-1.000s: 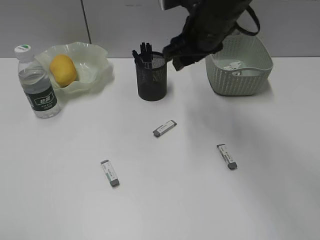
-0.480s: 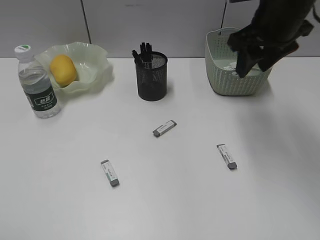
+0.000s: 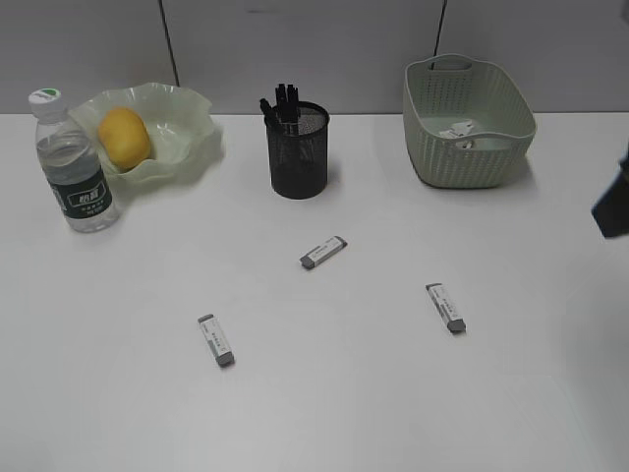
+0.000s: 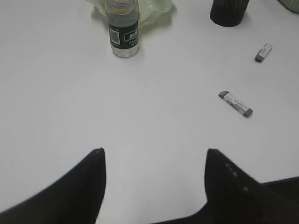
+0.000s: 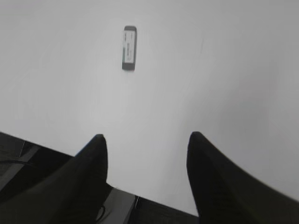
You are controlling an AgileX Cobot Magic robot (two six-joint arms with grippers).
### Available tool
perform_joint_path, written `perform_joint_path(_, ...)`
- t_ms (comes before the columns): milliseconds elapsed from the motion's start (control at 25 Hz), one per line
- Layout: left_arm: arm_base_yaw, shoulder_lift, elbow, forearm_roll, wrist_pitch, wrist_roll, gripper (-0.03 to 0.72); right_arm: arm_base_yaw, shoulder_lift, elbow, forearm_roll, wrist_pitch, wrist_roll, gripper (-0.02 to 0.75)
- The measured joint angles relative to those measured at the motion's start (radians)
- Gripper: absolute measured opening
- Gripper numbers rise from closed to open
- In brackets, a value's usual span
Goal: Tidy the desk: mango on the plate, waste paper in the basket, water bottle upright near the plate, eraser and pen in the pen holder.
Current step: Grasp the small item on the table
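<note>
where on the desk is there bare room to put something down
Bare: the front strip below the left eraser and right eraser, and the stretch between pen holder and basket. Crowded: back left, where water bottle stands against the plate.

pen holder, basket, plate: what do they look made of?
Pen holder: black wire mesh, likely metal, matte; the weave shows see-through gaps.
Basket: pale green moulded plastic, by its woven-pattern walls and handle cut-out.
Plate: pale green, translucent, glossy, with a wavy rim; plastic or glass, can't tell which.
</note>
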State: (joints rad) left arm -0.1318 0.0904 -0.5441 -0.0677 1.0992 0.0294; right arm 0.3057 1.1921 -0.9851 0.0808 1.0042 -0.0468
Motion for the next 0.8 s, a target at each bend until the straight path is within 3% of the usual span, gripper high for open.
perform_joint_path(360,0.000,0.000,0.000,0.000,0.000,0.000,0.498,0.000,-0.515,0.337,-0.004,-0.037,0.022,0.440)
perform_joint_path(800,0.000,0.000,0.000,-0.002,-0.003,0.000,0.498,0.000,-0.979,0.429,-0.072,-0.040,0.052,0.440)
